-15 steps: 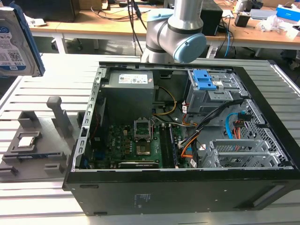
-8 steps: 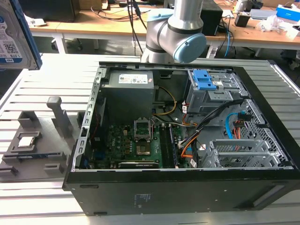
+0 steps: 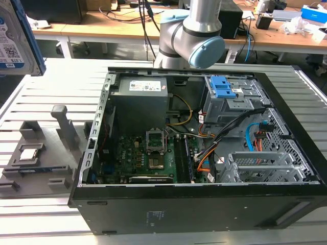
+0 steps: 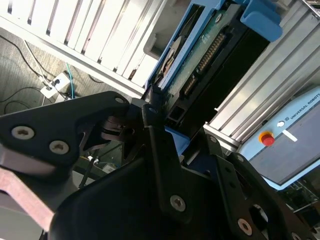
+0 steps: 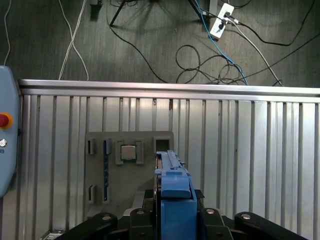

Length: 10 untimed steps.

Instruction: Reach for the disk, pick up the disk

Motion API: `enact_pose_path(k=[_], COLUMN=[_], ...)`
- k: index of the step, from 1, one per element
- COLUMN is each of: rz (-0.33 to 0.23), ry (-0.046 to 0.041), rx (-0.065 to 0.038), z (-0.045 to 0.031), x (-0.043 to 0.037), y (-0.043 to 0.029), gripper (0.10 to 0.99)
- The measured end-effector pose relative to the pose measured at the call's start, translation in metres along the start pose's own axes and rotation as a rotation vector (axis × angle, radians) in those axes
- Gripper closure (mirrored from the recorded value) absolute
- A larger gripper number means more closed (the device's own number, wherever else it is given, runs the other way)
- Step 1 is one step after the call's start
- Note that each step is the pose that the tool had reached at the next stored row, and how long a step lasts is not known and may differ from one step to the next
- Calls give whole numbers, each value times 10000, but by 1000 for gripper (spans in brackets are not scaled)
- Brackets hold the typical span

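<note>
In the exterior view, the disk (image 3: 15, 35) hung high at the far left, well above the slatted table (image 3: 46, 92) and left of the open computer case (image 3: 204, 204). In the second wrist view, the gripper (image 4: 162, 112) was clamped narrow on the blue-railed edge of the disk (image 4: 210, 55). In the first wrist view, the disk (image 5: 175, 192) stood edge-on in the gripper (image 5: 175, 220), over 1 gray fixture (image 5: 97, 175) on the table.
</note>
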<state>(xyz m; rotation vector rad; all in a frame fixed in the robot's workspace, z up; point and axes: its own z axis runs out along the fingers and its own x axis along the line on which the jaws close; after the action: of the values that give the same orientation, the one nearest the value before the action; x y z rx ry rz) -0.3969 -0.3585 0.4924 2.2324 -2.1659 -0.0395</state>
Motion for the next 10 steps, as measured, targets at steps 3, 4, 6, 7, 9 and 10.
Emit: enact_pose_path(k=[3, 4, 6, 7, 9, 10], rz=[0, 0, -1, 0, 0, 0], ry=[1, 0, 0, 0, 1, 1], rx=[-1, -1, 0, 0, 0, 0], z=[-1, -1, -1, -2, -3, -3], x=[0, 0, 1, 1, 2, 3], y=[-8, -17, -33, -44, -70, -86], gripper=[722, 722, 722, 722, 722, 722])
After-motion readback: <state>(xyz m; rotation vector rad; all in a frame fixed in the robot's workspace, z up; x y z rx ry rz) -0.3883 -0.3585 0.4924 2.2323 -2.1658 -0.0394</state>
